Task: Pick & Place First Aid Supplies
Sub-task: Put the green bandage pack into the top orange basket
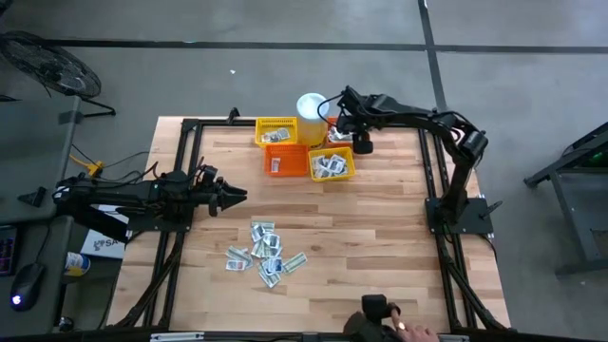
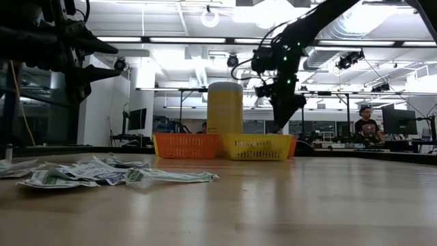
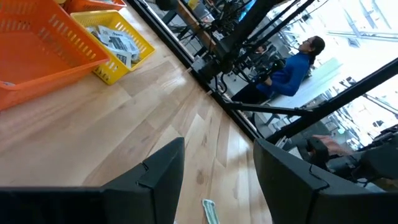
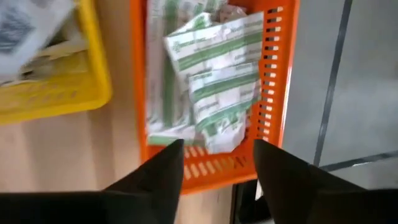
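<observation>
The right gripper (image 4: 217,163) is hanging with fingers apart, empty, over an orange basket (image 4: 277,93) holding green-striped packets (image 4: 217,81). The left gripper (image 1: 233,196) is waiting partly open beside the loose sachets (image 1: 266,252) on the table (image 1: 380,218).

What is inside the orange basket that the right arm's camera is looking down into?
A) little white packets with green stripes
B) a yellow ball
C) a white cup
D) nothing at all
A: the right wrist view looks straight down into the orange plastic mesh basket, where crumpled white paper packets with green stripes lie piled, just beyond the right gripper with its jaws apart.
</observation>
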Robot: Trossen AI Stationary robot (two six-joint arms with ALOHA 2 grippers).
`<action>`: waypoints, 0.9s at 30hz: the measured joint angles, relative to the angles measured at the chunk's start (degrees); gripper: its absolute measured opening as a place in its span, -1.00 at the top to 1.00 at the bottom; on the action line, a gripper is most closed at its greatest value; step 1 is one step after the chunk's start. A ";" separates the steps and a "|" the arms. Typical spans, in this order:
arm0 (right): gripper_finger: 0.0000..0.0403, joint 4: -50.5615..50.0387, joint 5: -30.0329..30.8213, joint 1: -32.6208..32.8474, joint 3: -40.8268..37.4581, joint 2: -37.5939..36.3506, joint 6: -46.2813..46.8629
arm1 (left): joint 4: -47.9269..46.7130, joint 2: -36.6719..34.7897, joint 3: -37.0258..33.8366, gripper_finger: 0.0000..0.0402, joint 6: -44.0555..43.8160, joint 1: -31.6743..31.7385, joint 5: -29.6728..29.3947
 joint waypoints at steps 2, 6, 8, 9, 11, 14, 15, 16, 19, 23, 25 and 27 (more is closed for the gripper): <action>0.01 -1.99 0.17 0.71 0.02 -1.21 0.38 | 0.00 -0.01 0.00 0.05 0.00 0.00 0.00; -0.05 -6.41 2.01 2.50 0.04 -4.03 4.65 | -0.02 -0.01 0.00 0.05 0.00 0.00 -0.02; -0.05 -9.28 1.91 3.48 0.04 -5.64 8.98 | -0.04 0.01 0.00 0.05 0.00 0.00 -0.01; -0.05 -10.59 1.78 4.05 0.08 -6.34 11.56 | -0.04 0.00 0.00 0.05 0.00 -0.01 0.00; -0.04 -13.25 1.05 5.09 0.09 -7.71 17.59 | -0.03 -0.01 0.00 0.05 0.00 -0.01 0.02; -0.04 -16.72 -0.41 6.95 0.11 -9.84 27.17 | -0.04 0.00 0.00 0.05 0.00 0.00 0.02; -0.04 -17.62 -1.85 7.57 0.10 -10.50 30.20 | -0.04 -0.01 0.00 0.05 0.00 0.00 0.02; -0.04 -18.28 -3.77 8.09 0.11 -11.15 33.25 | -0.04 -0.01 0.00 0.05 0.00 0.00 0.04; -0.04 -18.85 -10.51 9.87 0.11 -12.43 41.90 | -0.04 -0.01 0.00 0.05 -0.17 0.00 0.04; -0.04 -18.05 -18.52 13.25 0.11 -13.25 53.15 | -0.02 -0.01 0.00 0.05 -0.18 0.00 0.47; -0.04 -16.89 -20.89 15.73 0.11 -13.25 57.98 | -0.04 -0.01 0.00 0.05 -0.19 0.00 1.55; -0.04 -15.10 -21.84 18.85 0.05 -13.19 61.92 | -0.02 -0.01 0.00 0.05 -0.20 0.00 3.31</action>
